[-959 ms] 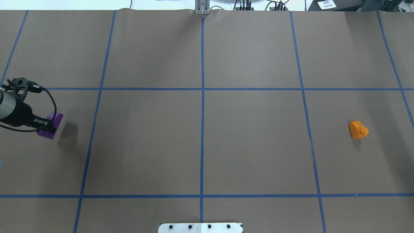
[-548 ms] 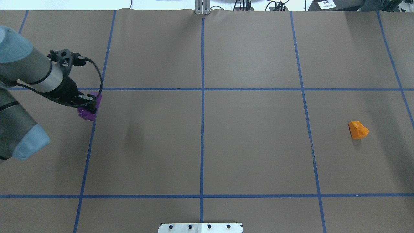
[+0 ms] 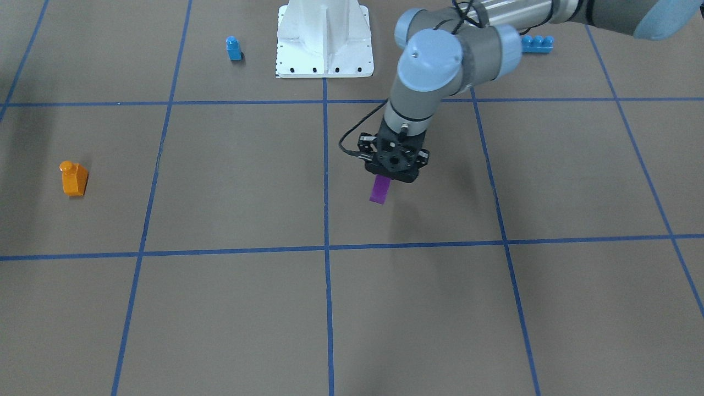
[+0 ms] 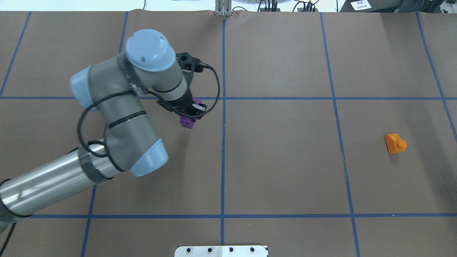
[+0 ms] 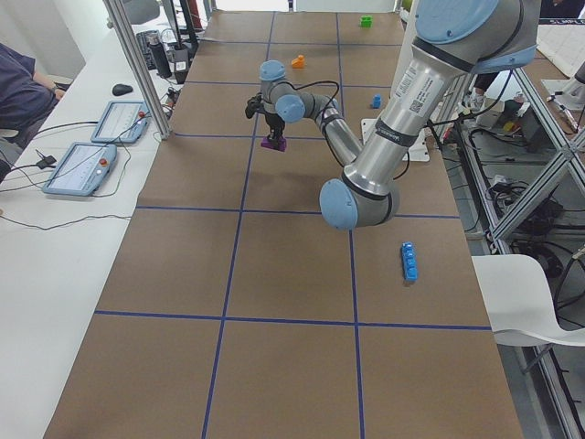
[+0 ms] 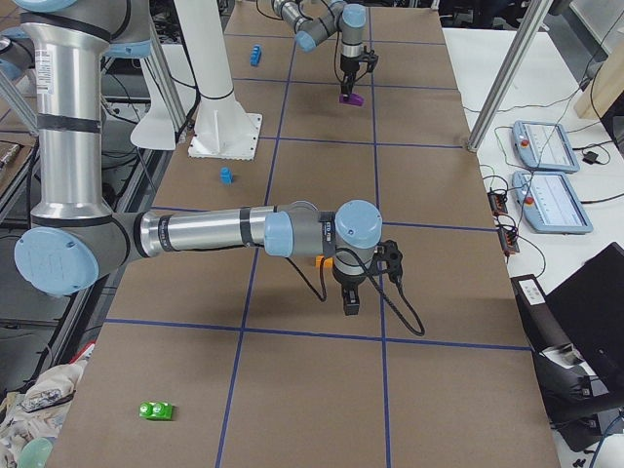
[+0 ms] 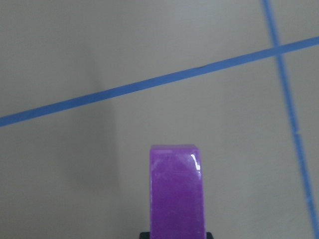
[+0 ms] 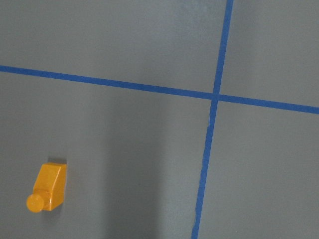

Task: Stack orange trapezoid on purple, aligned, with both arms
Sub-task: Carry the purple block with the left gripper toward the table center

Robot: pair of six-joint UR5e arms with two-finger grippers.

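The left pincer (image 4: 189,115) is clamped tight on the purple (image 4: 186,122) brick, holding it clear above the table (image 4: 285,178), just to the robot's left of the middle blue tape line (image 4: 222,160). The orange trapezoid (image 4: 395,143) sits far off to the right, with a full taped square of brown table between them. The right pincer (image 6: 349,304) hangs near the orange piece, pointing down; I cannot tell how wide it stands.
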